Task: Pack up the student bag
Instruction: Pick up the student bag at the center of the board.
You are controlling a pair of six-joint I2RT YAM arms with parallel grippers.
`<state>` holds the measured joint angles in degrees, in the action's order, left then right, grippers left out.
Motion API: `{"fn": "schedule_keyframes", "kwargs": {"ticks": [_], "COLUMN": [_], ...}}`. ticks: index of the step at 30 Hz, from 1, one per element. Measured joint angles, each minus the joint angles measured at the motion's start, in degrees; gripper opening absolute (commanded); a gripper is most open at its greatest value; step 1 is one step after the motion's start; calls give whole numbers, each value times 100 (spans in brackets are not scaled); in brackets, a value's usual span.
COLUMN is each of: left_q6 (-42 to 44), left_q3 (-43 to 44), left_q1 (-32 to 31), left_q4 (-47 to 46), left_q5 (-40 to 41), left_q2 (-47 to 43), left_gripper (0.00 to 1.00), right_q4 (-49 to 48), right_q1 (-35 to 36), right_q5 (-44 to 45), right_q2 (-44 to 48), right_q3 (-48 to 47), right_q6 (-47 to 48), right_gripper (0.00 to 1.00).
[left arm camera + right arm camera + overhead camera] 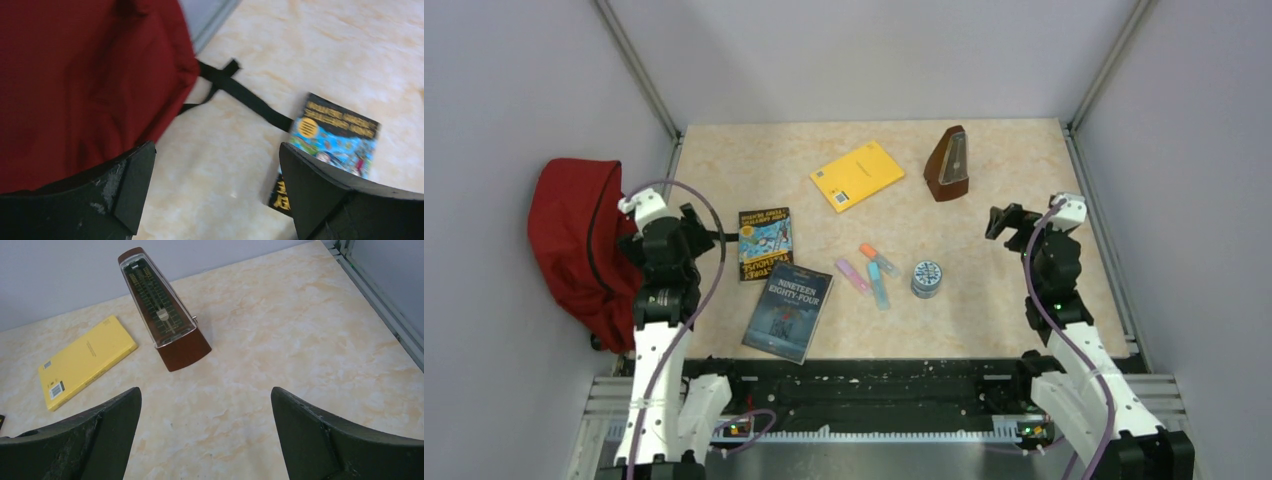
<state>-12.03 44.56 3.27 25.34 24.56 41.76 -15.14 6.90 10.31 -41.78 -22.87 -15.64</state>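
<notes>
Student bag lies just left of the gaping left pincer; right pincer gapes far off.

Student bag partly behind left arm

student bag 1 | books 3: yellow book, cartoon-cover book, Nineteen Eighty-Four | highlighters 3 | metronome 1 | round tin 1
</notes>
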Motion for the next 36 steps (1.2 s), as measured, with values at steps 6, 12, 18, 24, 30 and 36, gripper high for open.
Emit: {"fn": "schedule_keyframes", "kwargs": {"ticks": [6,12,18,24,30,36], "left_q6": [24,278,457,584,857,942], "left_q3": [-166,-343,-503,-699,-975,-999], "left_q1": [629,640,640,640,645,852], "left_q4": [-57,-262,-525,-756,-1185,-1419], "left_q5": [874,1646,2389,2780,2924,2938], "left_q2": [-348,-1012,-1663,-2400,-2612,-2096], "left_gripper": [91,88,88,92,98,98], "right_q4": [22,20,31,140,184,422], "right_q1": [-2,-2,-2,0,-2,-2], "right_q5": [-68,-138,-229,-240,-273,-658], "right_q2": [-90,-402,-723,-817,-782,-227], "right_q3": [0,0,-2,-4,-4,-4], "right_q6": [2,0,0,13,7,-146], "right_gripper": [99,99,99,99,99,99]}}
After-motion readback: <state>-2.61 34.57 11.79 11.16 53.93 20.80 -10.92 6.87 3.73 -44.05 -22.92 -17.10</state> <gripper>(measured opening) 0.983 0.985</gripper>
